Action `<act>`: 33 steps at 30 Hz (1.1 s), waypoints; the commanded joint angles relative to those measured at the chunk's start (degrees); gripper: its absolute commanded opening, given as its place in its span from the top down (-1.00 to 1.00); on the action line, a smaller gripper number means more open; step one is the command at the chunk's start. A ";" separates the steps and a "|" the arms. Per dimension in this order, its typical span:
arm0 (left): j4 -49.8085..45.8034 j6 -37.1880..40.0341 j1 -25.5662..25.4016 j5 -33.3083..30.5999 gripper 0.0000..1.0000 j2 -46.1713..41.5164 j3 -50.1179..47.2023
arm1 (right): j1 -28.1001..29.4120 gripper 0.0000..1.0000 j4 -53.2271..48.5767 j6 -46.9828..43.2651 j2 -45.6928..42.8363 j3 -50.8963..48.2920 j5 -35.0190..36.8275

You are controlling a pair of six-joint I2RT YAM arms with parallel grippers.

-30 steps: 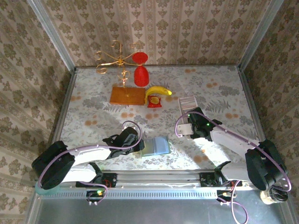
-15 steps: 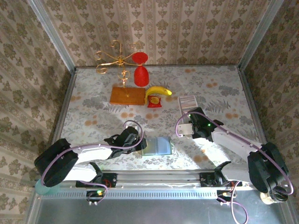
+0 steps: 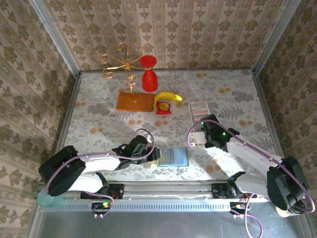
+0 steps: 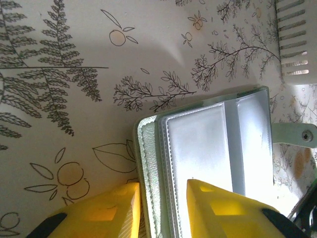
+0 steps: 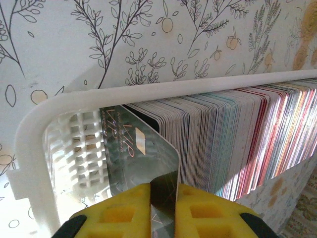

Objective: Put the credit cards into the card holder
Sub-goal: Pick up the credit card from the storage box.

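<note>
1. In the top view, the card holder (image 3: 173, 157) is seen lying open directly ahead of the left gripper (image 3: 155, 154), with its long axis running left to right. From the right gripper (image 3: 201, 124) it lies to the left and back toward the bases, near but apart. The left arm is the nearer one.
2. In the left wrist view, the near edge of the holder is between the yellow fingers (image 4: 218, 208), one on an inner panel and one outside. The jaws are not yet clamped on that edge.
3. In the right wrist view, the credit cards (image 5: 233, 144) stand on edge in the tray (image 5: 59, 114), just ahead of the gripper. A silvery front card (image 5: 141, 158) is between fingers that are almost together, and it is not yet out of the tray. A lift and a move leftward are judged to be needed.
</note>
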 commanded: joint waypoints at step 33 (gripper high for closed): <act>-19.09 4.48 -0.39 -6.09 0.36 -18.55 0.86 | 6.90 1.00 -23.29 49.96 -13.56 17.58 -12.57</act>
